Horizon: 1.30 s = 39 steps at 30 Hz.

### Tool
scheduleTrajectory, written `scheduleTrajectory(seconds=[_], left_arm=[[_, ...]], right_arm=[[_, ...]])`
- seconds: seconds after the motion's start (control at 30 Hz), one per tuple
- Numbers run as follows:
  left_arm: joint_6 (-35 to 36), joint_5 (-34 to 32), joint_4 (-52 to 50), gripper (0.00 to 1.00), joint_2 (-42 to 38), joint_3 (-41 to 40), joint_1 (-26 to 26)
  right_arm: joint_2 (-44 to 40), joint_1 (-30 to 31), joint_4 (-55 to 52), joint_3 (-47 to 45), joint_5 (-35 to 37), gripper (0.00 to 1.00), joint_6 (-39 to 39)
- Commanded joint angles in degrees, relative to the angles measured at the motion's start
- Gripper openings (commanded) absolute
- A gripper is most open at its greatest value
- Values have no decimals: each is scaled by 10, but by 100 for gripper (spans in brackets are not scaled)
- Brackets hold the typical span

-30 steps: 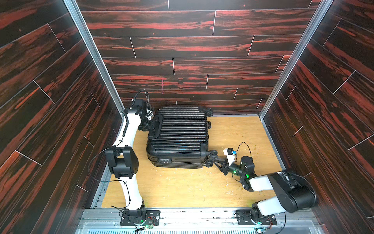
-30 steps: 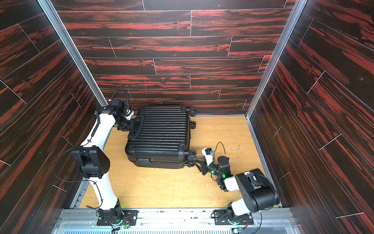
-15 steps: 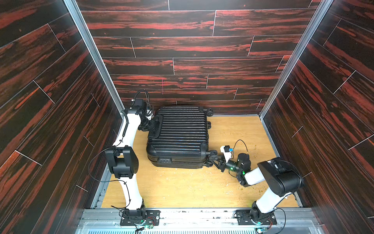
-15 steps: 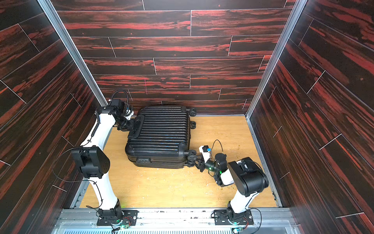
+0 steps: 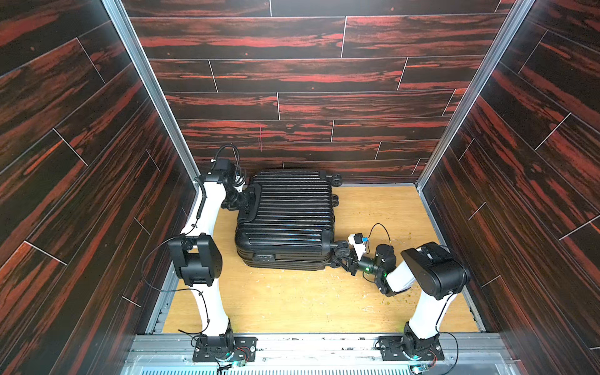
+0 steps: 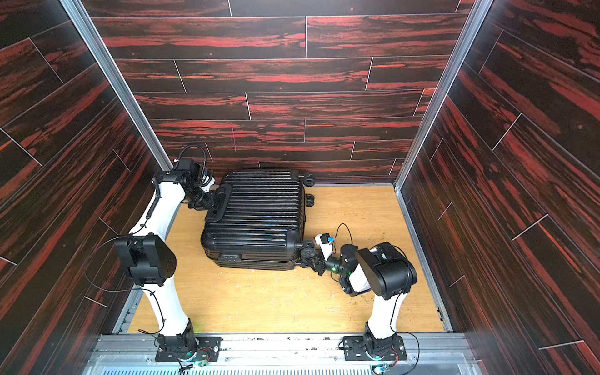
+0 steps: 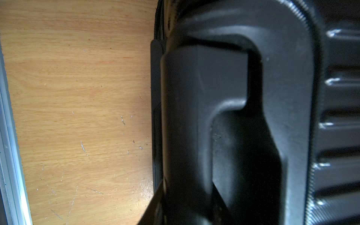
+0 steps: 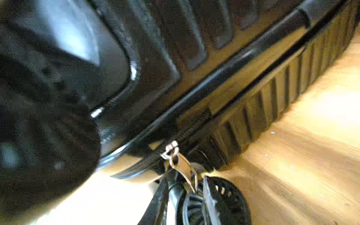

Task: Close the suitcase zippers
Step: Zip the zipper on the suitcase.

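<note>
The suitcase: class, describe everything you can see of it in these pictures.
The suitcase is a small black hard-shell case with glossy ribbed shells, lying flat, shells together, on the wooden table, wheels toward the robot's right. The left gripper clamps its handle; the right gripper is closing on a silvery zipper pull at the near wheel corner, where the seam beyond looks closed.

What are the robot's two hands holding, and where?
The left gripper clamps the suitcase handle on its bar. The right gripper is closing on the zipper pull at its tab's tip.

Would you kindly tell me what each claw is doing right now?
Left claw: closed on the suitcase handle.
Right claw: closing on the zipper pull.
</note>
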Motion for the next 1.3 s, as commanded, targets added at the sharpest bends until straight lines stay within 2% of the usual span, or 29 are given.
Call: scheduleTrajectory(seconds=[0.0, 0.27, 0.43, 0.53, 0.67, 0.8, 0.83, 0.93, 1.0, 1.1, 1.17, 1.23, 1.27], left_arm=[[-7, 30, 3, 18, -11, 22, 11], [-7, 31, 2, 18, -10, 24, 12], [-6, 32, 0, 18, -8, 25, 11], [-6, 32, -2, 18, -6, 26, 12], [-6, 33, -3, 18, -6, 27, 12], [-7, 33, -5, 19, -9, 28, 12], [-8, 33, -5, 22, -12, 28, 12], [-17, 9, -4, 60, -33, 32, 10], [-18, -13, -3, 74, -61, 32, 4], [-3, -71, 24, 86, -129, 10, -26], [27, -103, 88, 91, -199, -43, -69], [66, -104, 168, 93, -270, -123, -118], [90, -82, 211, 93, -306, -171, -146]], right_arm=[[21, 6, 18, 16, -16, 32, 2], [49, 6, 24, 42, -9, 30, -3], [50, 6, 22, 50, 2, 23, -10], [48, 6, 28, 49, 6, 22, -14], [48, 5, 31, 53, -12, 21, -17], [45, 5, 43, 45, -27, 4, -16], [43, 5, 46, 42, -25, 0, -14], [34, 5, 45, 31, -21, 0, -12], [29, 5, 38, 27, -22, 0, -11], [19, 5, 37, 18, -20, 0, -1], [11, 5, 31, 12, -18, 0, 8], [3, 5, 21, 10, -22, 0, 18], [-1, 5, 15, 9, -25, 0, 24]])
